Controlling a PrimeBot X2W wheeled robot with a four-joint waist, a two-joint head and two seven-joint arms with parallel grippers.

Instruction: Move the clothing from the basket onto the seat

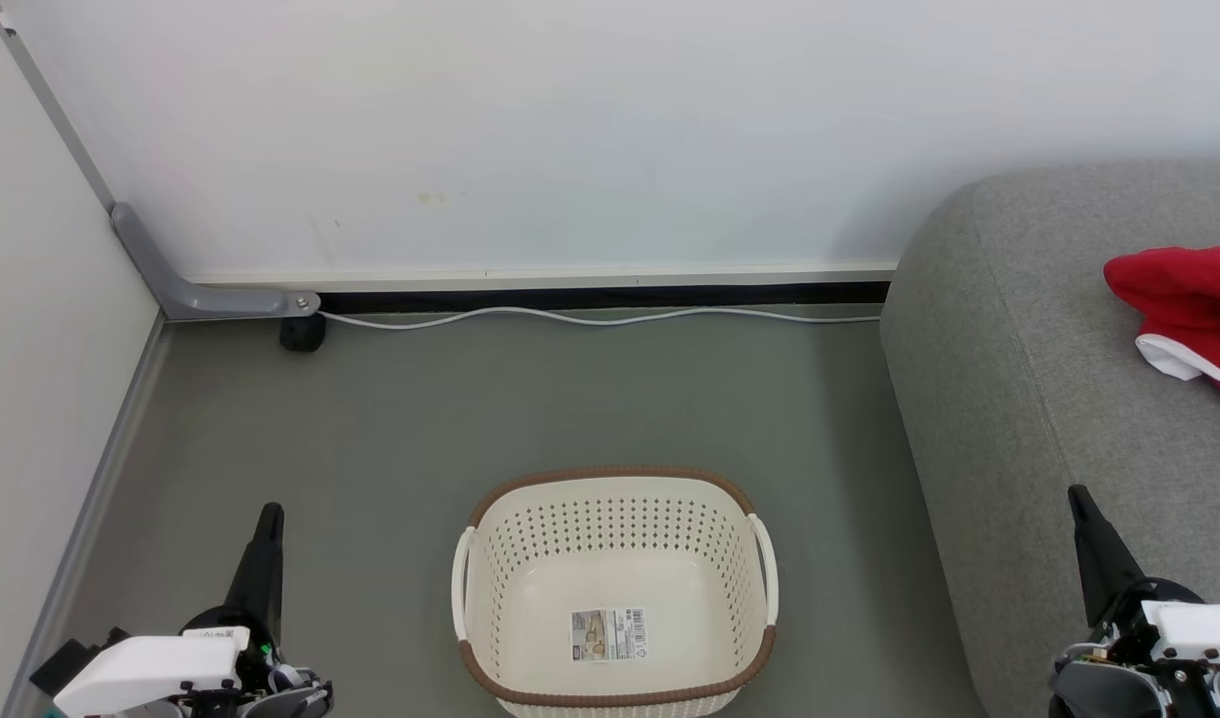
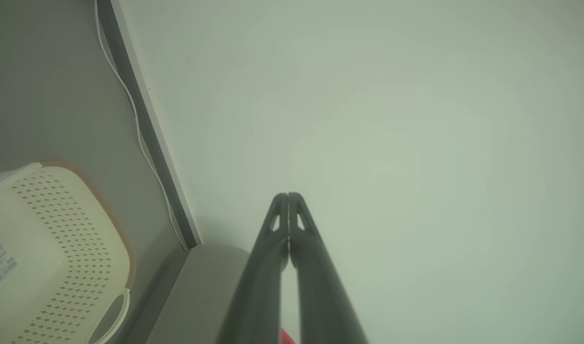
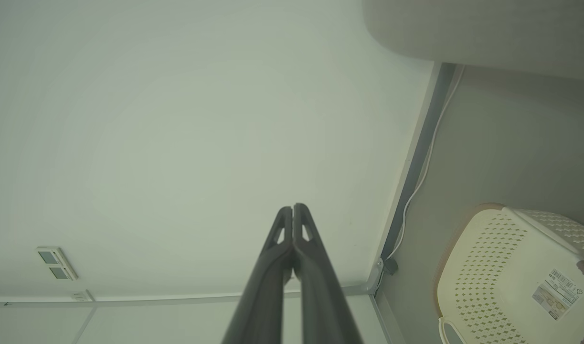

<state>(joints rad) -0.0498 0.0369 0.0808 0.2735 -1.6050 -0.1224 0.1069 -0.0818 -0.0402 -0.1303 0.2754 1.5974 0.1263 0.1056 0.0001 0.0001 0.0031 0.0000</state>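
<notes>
The cream perforated basket point(image 1: 614, 590) with its brown rim stands on the floor in the head view, and only a paper label point(image 1: 608, 634) lies on its bottom. Bright red clothing point(image 1: 1190, 311) with white trim lies on the grey sofa seat point(image 1: 1048, 399) at the right edge. My left gripper point(image 1: 268, 521) is at the lower left, shut on nothing, left of the basket. My right gripper point(image 1: 1080, 501) is at the lower right over the sofa's front, also shut on nothing. The wrist views show the left gripper point(image 2: 288, 196) and the right gripper point(image 3: 292, 208) with tips pressed together, pointing at the white wall.
A white cable point(image 1: 590, 317) runs along the foot of the back wall. A grey bracket point(image 1: 186, 289) and a black foot point(image 1: 302, 333) sit in the left corner. A white side wall point(image 1: 31, 399) closes the left. Grey floor point(image 1: 570, 399) lies between basket, wall and sofa.
</notes>
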